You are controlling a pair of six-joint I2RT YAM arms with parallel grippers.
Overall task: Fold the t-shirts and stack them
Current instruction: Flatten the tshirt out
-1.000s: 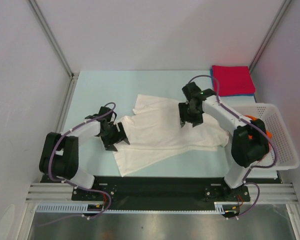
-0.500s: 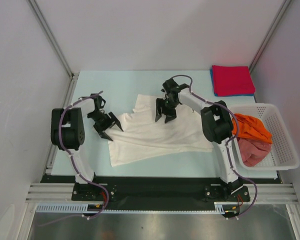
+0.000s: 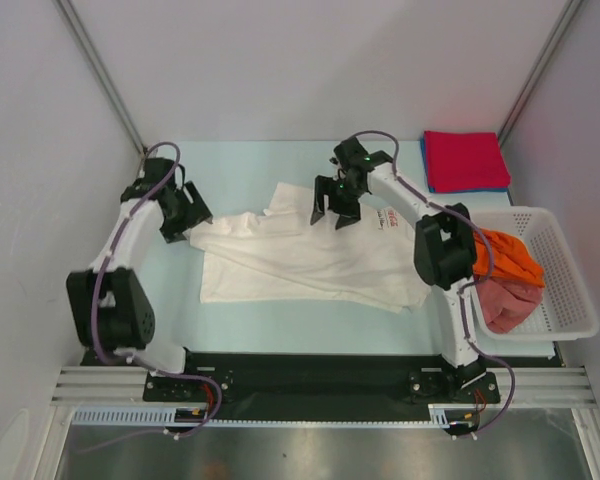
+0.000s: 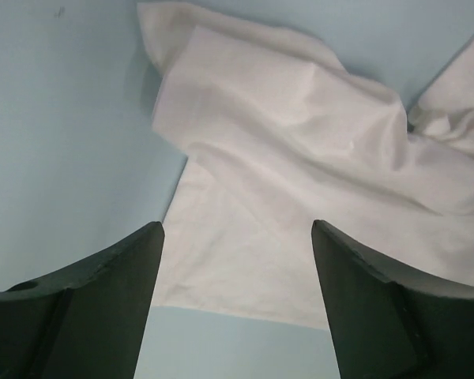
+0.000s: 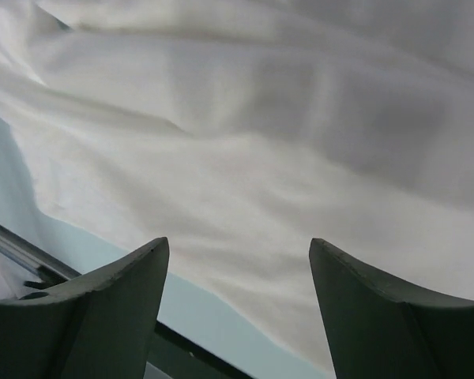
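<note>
Hovering by the crumpled white tee (image 3: 310, 258) with left gripper (image 3: 187, 217) and right gripper (image 3: 333, 214) both agape and empty, we judged pinching opposite edges and pulling taut the best move.

Left arm (image 3: 120, 228), right arm (image 3: 400, 190): white links, black joints; purple cables (image 3: 163, 148) (looped); dark tool fingers (image 4: 87, 292).

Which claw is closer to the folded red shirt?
Right. The right gripper hangs over the white shirt beside the red shirt; the left gripper is beyond the white shirt's other end.
</note>
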